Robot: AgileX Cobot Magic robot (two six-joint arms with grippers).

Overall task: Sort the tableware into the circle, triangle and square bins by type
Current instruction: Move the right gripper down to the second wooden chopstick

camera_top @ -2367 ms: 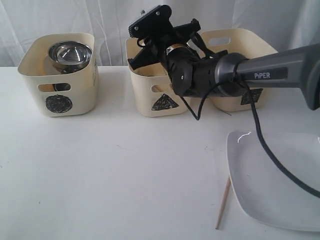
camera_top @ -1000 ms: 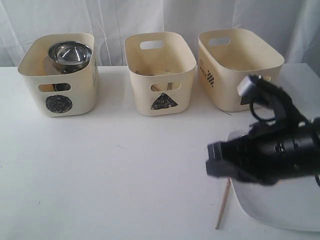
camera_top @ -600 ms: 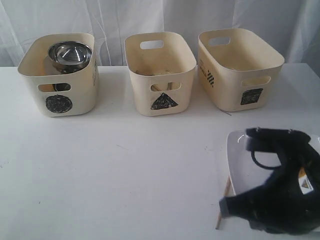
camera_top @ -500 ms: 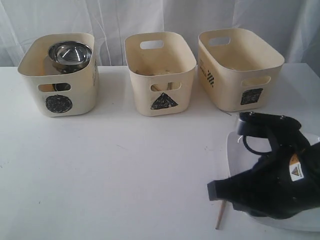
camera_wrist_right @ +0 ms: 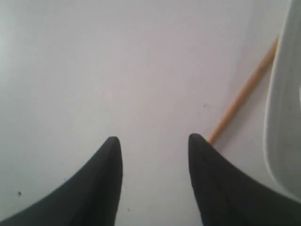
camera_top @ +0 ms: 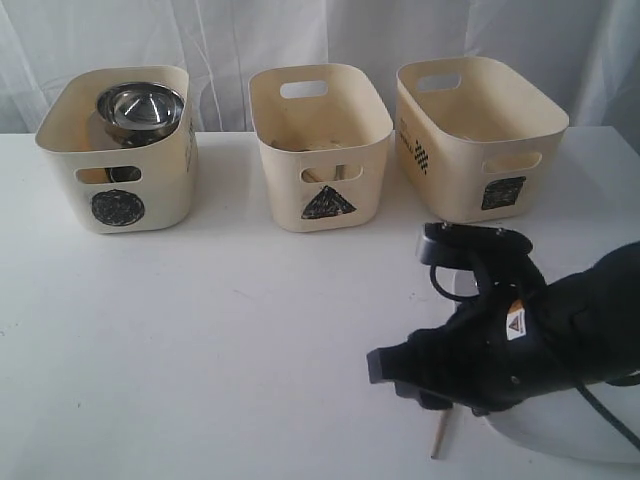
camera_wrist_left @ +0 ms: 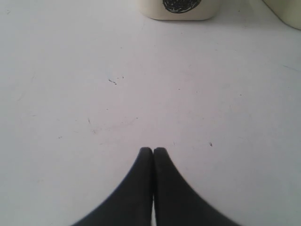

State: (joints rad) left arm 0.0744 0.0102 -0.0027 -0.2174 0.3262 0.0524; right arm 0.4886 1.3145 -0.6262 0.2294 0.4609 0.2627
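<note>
Right hand [camera_top: 390, 366] sits low over the front right of the table [camera_top: 230, 340] in the exterior view. Its black body lies across the near-left edge of the large white plate [camera_top: 570, 440], tips pointing left. From this side I cannot make out how far apart its fingers stand. Just below it the end of a wooden chopstick [camera_top: 438, 438] pokes out, flat on the table beside the plate. Along the back three cream bins stand in a row: the circle bin [camera_top: 120, 150] on the left with a steel bowl [camera_top: 140, 108] riding high in it, the triangle bin [camera_top: 320, 150] in the middle, and the square bin [camera_top: 480, 140] on the right.

Seen from the left wrist, the left hand [camera_wrist_left: 153, 150] is closed tight, its two black fingers pressed together with nothing between them, over white table. The foot of the circle bin [camera_wrist_left: 178, 7] shows beyond it.

Seen from the right wrist, the right hand [camera_wrist_right: 153, 139] stands well apart and holds nothing; only table shows in the gap. The chopstick [camera_wrist_right: 242, 96] lies slanted outside that gap, one end just beside a fingertip [camera_wrist_right: 200, 141] and the other reaching the plate's rim [camera_wrist_right: 282, 117]. Whether it touches the rim I cannot tell.
</note>
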